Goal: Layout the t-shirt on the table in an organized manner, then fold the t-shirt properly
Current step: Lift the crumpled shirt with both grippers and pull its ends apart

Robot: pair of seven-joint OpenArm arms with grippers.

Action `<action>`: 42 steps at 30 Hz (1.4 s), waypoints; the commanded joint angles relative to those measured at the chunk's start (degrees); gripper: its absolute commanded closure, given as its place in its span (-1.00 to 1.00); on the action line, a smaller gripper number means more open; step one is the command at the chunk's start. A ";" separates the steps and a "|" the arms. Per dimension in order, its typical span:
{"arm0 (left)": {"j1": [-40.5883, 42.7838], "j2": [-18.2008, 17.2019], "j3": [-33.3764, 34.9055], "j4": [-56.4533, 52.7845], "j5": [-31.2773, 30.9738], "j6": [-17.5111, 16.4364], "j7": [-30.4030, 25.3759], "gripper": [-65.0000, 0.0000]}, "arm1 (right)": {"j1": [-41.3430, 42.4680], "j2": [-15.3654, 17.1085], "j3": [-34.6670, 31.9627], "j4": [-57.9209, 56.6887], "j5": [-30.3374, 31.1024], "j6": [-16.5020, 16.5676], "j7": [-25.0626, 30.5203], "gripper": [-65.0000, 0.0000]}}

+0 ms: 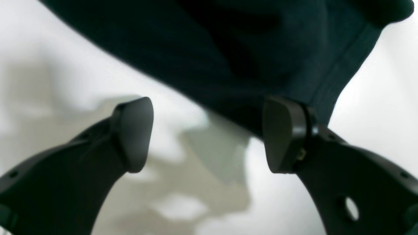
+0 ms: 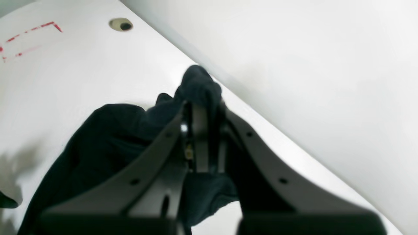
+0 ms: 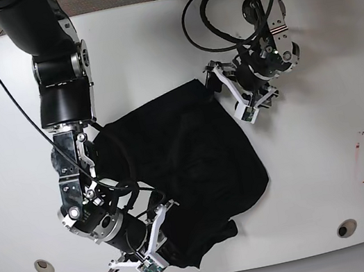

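Fabric bunched between the closed pads of the right tool [image 3: 158,233], at the left of the base view near the front edge of the counter [image 3: 151,43]: this arm reaches down and forward, its wrist turned toward the middle, pinching the lower corner of the dark t-shirt [image 3: 186,156]. The shirt lies crumpled mid-counter, its long axis running diagonally from that gripped corner up to the far corner by the other arm. Further right, the left tool [image 3: 227,89] stands with pads wide apart, holding nothing; its wrist view shows one pad [image 1: 282,133] at the cloth's hem, the bare counter between the two. The left arm bends down from the rear edge, tool aimed at the shirt's upper corner, just beside it; that corner is probably its next grasp
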 commanded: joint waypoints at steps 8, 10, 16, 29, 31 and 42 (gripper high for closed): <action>-0.66 0.25 4.77 0.62 -5.25 -0.12 2.43 -0.52 | 1.85 1.01 0.13 1.16 1.04 -0.15 1.44 1.00; -0.66 0.25 5.65 0.27 -4.81 -0.12 2.43 -0.52 | 1.76 1.01 0.13 1.16 1.04 -0.15 1.44 1.00; -0.92 0.25 8.90 -3.42 -4.98 1.59 2.43 -0.52 | 1.76 1.01 0.13 1.16 1.04 -0.06 1.44 1.00; -2.33 0.25 9.52 -8.43 -5.07 2.65 2.34 0.06 | 1.59 1.01 0.13 1.16 1.04 -0.06 1.44 1.00; -3.03 0.25 9.52 -10.02 -5.07 2.74 2.34 0.31 | 1.50 1.01 0.13 1.16 1.04 -0.06 1.44 1.00; -4.79 0.25 9.25 -13.09 -4.81 2.91 2.17 0.96 | 1.59 1.01 0.49 1.25 1.04 -0.24 1.44 1.00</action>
